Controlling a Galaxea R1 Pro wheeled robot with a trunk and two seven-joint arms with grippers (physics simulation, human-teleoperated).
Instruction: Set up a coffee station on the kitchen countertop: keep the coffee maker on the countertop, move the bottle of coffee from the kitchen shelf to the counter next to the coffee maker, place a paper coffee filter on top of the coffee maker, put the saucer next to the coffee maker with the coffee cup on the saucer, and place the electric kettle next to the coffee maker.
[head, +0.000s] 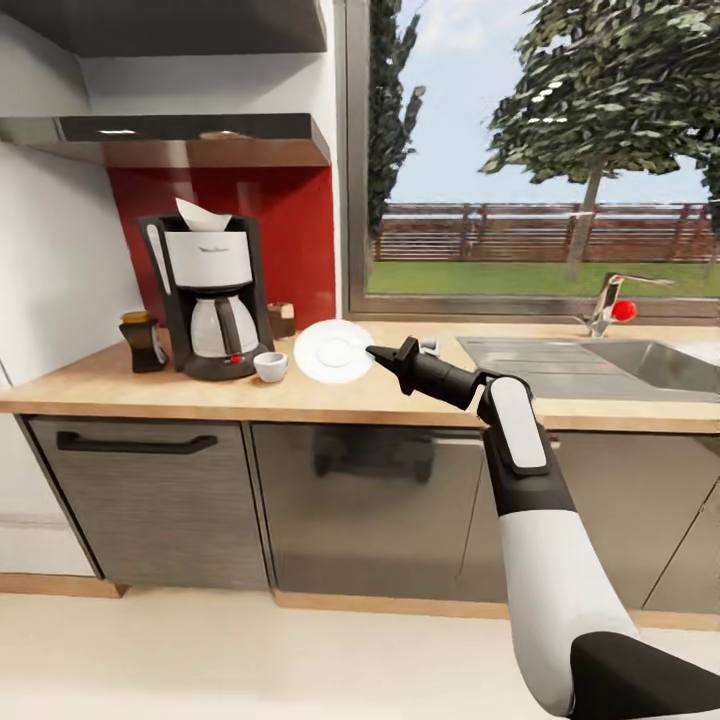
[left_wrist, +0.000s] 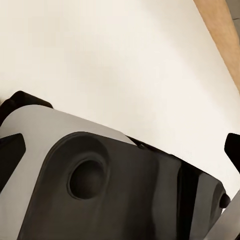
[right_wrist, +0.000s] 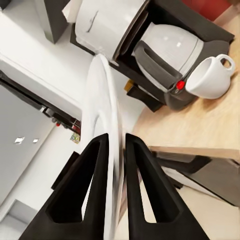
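right gripper (right_wrist: 115, 145) clamps saucer (head: 333, 351) rim | saucer on edge, apparently facing camera

The wooden countertop (head: 120, 385) runs along the wall, under the window, above grey cabinet fronts. On its left part stands the coffee maker (head: 208, 296), black and white, with a white paper filter (head: 201, 214) on its top. Just left of the machine stands a dark bottle of coffee (head: 142, 343), very near to it. At the right of the machine's base, a small white cup (head: 270, 366) sits directly on the wood, almost touching the base. Behind the machine, near the red wall, there is a small brown object; I cannot tell what it is. A steel sink (head: 590, 365) with a tap is set in the right part.
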